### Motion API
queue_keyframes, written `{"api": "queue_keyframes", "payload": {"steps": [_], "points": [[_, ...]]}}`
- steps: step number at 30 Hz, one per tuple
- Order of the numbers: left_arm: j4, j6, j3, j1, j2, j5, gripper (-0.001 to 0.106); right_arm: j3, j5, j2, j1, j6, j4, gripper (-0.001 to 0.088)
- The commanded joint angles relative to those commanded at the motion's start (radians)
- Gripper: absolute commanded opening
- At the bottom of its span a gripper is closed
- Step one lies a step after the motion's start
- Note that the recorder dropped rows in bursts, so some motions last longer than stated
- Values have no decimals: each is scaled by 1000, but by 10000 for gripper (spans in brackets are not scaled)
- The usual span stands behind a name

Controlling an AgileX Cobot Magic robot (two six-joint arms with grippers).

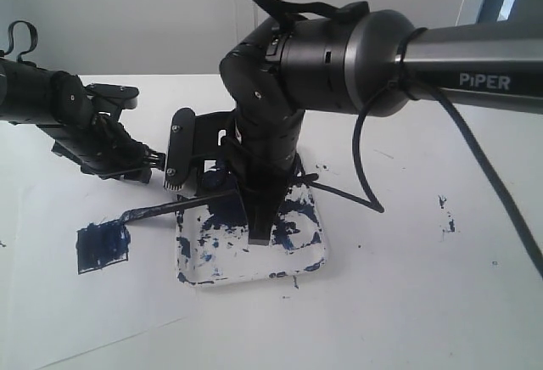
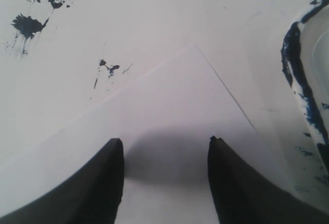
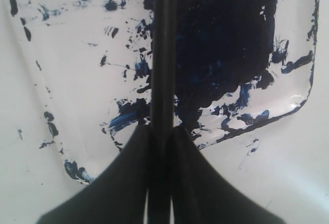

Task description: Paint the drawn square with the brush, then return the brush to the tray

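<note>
Navy paint fills the drawn square [image 1: 103, 248], which lies on the white paper [image 1: 51, 302] at the front left of the bench [image 1: 407, 302]. Its edges are ragged and its top is patchy. Just beyond its upper right corner sits the dark tip of the brush [image 1: 170, 208]; whether the tip touches the paper cannot be told. From there the thin black handle slants up and right across the tray's left rim into the right hand [image 1: 259, 232]. Its 2 fingers are clamped together on the handle and point down over the tray [image 1: 310, 255]. In the right wrist view the handle runs straight between the pressed fingers, above a thick navy-black blotch [image 3: 226, 34]. The tray is white, shallow and round-cornered, smeared and flecked with dark blue. Farther back on the left, the left hand [image 2: 165, 144] hovers with its fingers apart and nothing between them, over a bare corner of paper beside the tray's rim. Small paint specks [image 1: 445, 214] mark the bench well to the right.
</note>
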Motion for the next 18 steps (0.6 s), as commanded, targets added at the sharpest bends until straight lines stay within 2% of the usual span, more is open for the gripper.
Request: {"api": "queue_keyframes", "payload": {"steps": [18], "points": [[0,0,0,0,0,0,551,0,46,0,0,-8,15,0]]}}
